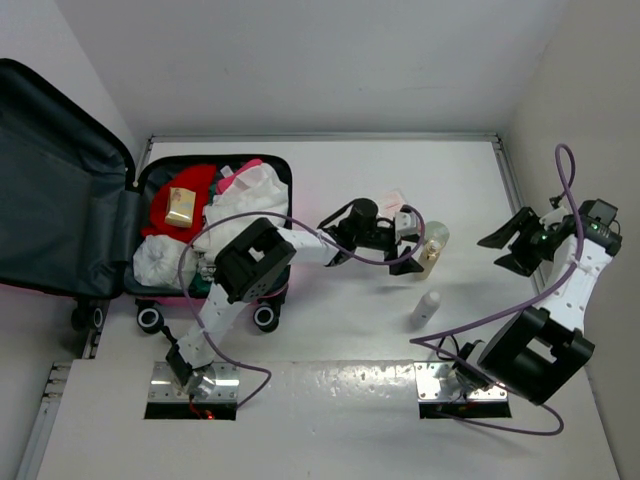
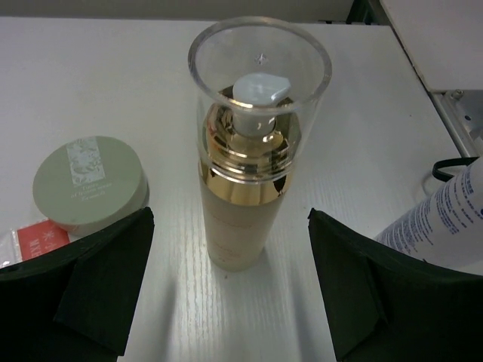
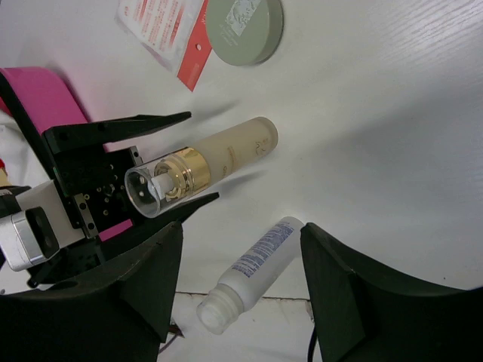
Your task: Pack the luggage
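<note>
- left gripper (image 2: 230,219) sat wide open astride the pump bottle (image 2: 240,196), not touching it.
- right gripper (image 3: 241,230) was open, empty.
- bottle, bound for the luggage (image 1: 60,190), looked stiff and slick: best clamped on frosted body, not cap.

The pump bottle (image 2: 240,204) has a clear cap, gold collar and frosted cream body, the round tin (image 2: 89,183) is sage green with a white square label, the sachet (image 2: 34,240) red and white, the plastic bottle (image 2: 445,219) white with blue print, the surface (image 2: 113,83) white, and the suitcase (image 1: 60,200) pink with dark grey lining.

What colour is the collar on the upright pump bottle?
Shiny gold collar, under the clear cap. Left wrist view shows it best.
</note>
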Controlling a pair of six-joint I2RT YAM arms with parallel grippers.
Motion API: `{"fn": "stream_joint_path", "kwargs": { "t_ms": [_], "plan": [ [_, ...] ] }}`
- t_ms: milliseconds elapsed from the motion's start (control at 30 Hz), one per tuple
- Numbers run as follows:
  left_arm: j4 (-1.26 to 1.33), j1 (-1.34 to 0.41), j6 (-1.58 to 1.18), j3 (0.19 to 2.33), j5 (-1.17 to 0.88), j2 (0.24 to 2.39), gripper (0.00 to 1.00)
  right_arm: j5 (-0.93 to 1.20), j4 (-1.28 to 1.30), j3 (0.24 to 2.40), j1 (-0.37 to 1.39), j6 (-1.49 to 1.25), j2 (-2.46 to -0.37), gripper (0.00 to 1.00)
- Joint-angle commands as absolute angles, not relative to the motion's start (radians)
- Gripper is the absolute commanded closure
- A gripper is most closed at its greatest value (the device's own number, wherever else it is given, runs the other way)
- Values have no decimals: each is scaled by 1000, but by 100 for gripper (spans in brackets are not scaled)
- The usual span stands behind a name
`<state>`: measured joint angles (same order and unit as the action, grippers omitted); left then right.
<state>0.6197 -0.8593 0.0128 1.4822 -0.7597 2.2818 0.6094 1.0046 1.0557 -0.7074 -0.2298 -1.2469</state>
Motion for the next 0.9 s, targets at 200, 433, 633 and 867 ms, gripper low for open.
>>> {"fn": "stream_joint_path", "kwargs": {
  "t_ms": [200,433,633,867],
  "plan": [
    [776,-902,-75,1572,-753,2338,13,607,1042,1120,-732,-160,-1269,36],
    [830,-913,-170,1620,-692,2402,49,610,1063,1161,-739,-118,-1284,36],
    [743,-904,-212,1618,-692,2307,86,643,1020,1138,-739,-126,-1279,36],
    [213,-818,-180,1715,-606,2079,100,710,911,1054,-736,-173,-1258,38]
  ]
}}
